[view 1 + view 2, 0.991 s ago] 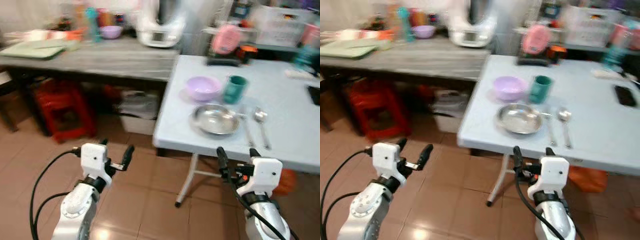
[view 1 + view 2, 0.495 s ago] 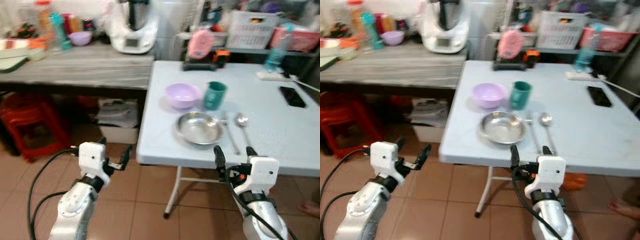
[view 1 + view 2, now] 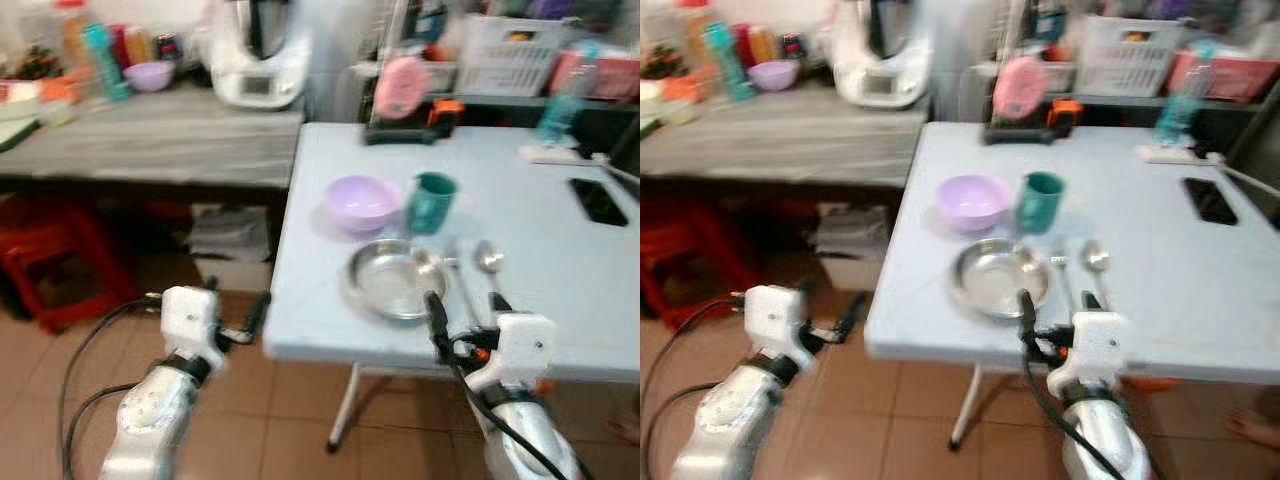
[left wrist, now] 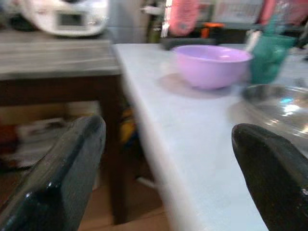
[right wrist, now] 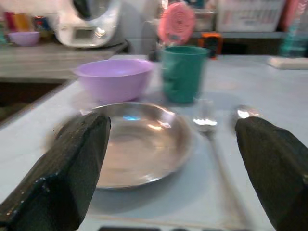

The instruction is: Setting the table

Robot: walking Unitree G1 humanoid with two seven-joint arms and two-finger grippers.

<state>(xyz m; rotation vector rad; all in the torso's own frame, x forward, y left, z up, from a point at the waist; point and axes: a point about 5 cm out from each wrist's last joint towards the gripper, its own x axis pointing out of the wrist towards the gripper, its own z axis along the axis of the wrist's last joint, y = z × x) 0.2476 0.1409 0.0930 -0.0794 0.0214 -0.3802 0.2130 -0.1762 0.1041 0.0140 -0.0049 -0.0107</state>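
Two silver arms, each topped with a boxy white wrist block and long black fingers. Black cables loop off the left arm (image 3: 150, 420); the right arm (image 3: 515, 440) has an orange bit near the wrist.

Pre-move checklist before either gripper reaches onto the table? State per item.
1. Right gripper open, nothing between its fingers: ok.
2. Left gripper open, nothing held: ok.
3. Steel plate flat on the white table, near its front edge: ok.
4. Purple bowl and green cup upright behind the plate, apart from it: ok.
5. Fork and spoon laid right of the plate: ok, but blurred, exact alignment cannot tell.
6. Left gripper sits at the table's left edge, just above the top: ok for a reach without lifting.
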